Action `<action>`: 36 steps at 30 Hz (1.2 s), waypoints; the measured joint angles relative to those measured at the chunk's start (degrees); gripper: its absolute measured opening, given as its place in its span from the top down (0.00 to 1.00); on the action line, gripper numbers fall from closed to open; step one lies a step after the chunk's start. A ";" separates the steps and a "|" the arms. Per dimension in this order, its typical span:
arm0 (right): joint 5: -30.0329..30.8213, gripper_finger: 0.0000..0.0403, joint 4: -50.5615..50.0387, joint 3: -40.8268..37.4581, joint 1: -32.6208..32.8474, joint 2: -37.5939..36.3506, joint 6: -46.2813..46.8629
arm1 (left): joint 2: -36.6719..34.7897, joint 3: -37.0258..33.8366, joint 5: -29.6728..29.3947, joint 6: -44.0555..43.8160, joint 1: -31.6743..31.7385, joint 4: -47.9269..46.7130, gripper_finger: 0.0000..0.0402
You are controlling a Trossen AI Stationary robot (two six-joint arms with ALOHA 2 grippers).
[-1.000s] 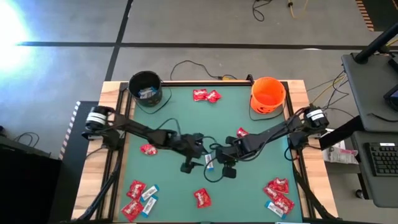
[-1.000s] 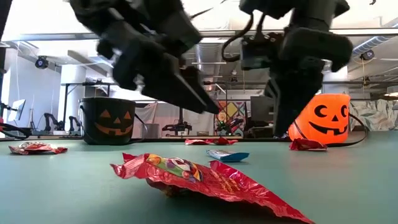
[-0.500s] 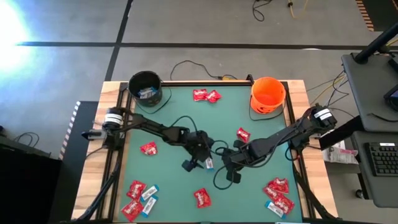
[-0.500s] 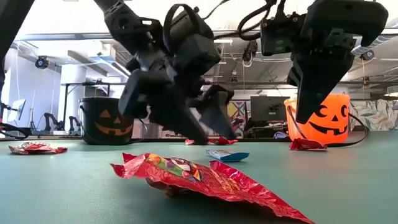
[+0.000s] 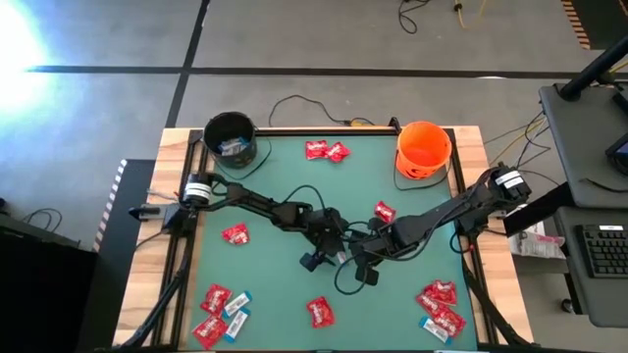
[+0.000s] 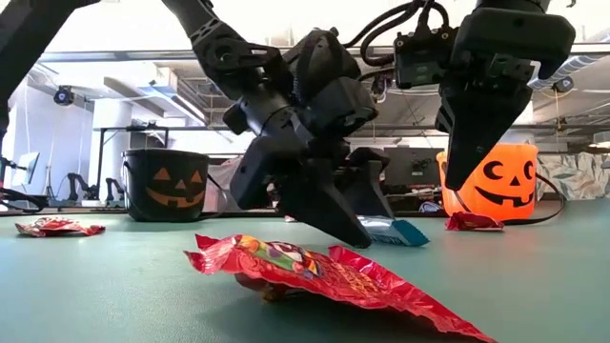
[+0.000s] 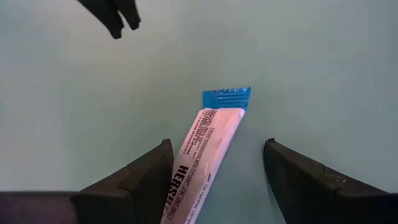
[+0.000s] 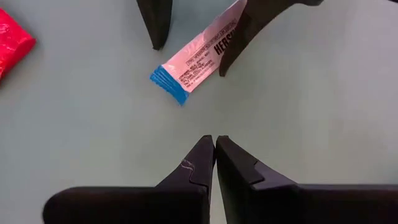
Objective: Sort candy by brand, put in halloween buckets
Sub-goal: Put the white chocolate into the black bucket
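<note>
Left gripper moved toward table centre, fingers apart astride white-and-blue bar; light, probably slippery, not yet pinched. Right gripper clenched empty at its 3 o'clock.

A dark two-finger left gripper straddles a slim white-and-blue wrapped bar behind a crinkled shiny red packet on the green tabletop.

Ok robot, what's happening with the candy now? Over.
Left gripper open, straddling slim white-and-blue candy bar mid-table. Right gripper shut, hovering beside. Nothing in the way.
</note>
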 joint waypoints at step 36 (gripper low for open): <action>-2.45 0.97 -0.14 0.07 -0.04 -0.04 -3.40 | -26.17 -13.95 -5.25 -16.36 5.68 -6.02 0.99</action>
